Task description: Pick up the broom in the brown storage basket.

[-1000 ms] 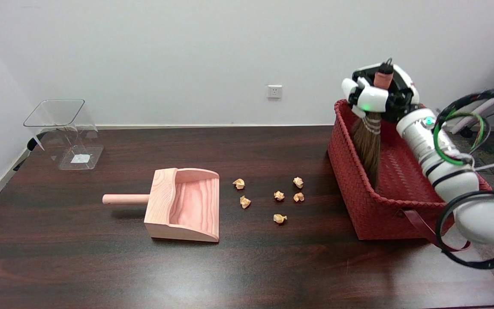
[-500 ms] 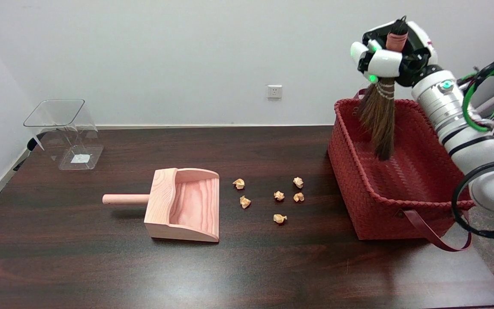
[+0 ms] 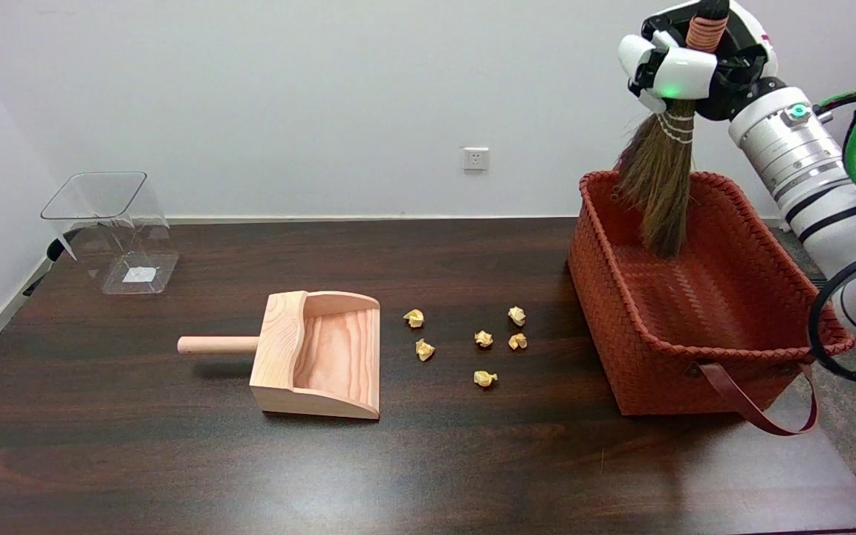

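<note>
My right hand point(image 3: 684, 63) grips the broom point(image 3: 658, 178) by its handle at the picture's upper right, well above the table. The handle's top pokes out above the fingers at the frame's top edge. Brown bristles bound with pale cord hang down, their tips in front of the far inner wall of the brown woven storage basket point(image 3: 621, 327). The basket stands on the table's right side, and nothing else shows inside it.
A wooden dustpan point(image 3: 316, 353) lies mid-table with its handle pointing left. Several crumpled paper balls point(image 3: 484, 338) are scattered between dustpan and basket. A clear plastic bin point(image 3: 112, 230) stands at the far left. A leather strap point(image 3: 759, 409) hangs from the basket's front.
The right hand has risen with the broom, from just above the basket to higher above it. The bristles now hang over the far rim.
</note>
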Controlling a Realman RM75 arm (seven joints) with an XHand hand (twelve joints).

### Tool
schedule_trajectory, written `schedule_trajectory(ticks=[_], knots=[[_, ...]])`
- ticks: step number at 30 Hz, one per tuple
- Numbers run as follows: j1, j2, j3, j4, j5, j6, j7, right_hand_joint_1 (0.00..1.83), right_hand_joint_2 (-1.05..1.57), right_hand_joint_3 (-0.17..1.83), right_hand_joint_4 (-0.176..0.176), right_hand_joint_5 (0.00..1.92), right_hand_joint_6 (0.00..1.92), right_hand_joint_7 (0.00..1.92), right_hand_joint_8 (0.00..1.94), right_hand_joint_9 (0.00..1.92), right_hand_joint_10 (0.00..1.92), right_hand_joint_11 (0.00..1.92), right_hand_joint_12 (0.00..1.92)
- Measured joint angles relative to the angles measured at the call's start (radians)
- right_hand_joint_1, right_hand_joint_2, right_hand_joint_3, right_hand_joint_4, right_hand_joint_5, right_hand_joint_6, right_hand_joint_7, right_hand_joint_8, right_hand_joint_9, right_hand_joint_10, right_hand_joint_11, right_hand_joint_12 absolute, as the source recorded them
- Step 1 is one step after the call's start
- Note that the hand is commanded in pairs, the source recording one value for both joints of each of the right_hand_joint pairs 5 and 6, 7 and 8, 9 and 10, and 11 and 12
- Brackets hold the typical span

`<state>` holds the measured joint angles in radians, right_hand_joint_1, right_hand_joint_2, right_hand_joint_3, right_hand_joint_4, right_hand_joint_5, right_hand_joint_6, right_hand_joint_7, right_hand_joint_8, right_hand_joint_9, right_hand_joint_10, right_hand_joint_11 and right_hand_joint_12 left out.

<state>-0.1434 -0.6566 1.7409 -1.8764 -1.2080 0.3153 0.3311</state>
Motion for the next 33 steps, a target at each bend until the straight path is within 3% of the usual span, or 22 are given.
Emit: schedule_trajectory(ticks=[19, 33], knots=[[0.024, 0.054, -0.052, -0.014, 0.168, -0.025, 0.023, 1.37, 0.81, 1.01, 0.000, 1.92, 1.92, 1.92, 1.92, 1.92, 1.92, 1.92, 1.92], [0.126, 0.065, -0.217, -0.017, 0.209, -0.028, 0.066, 1.36, 0.81, 1.02, 0.000, 1.92, 1.92, 1.92, 1.92, 1.92, 1.92, 1.92, 1.92]])
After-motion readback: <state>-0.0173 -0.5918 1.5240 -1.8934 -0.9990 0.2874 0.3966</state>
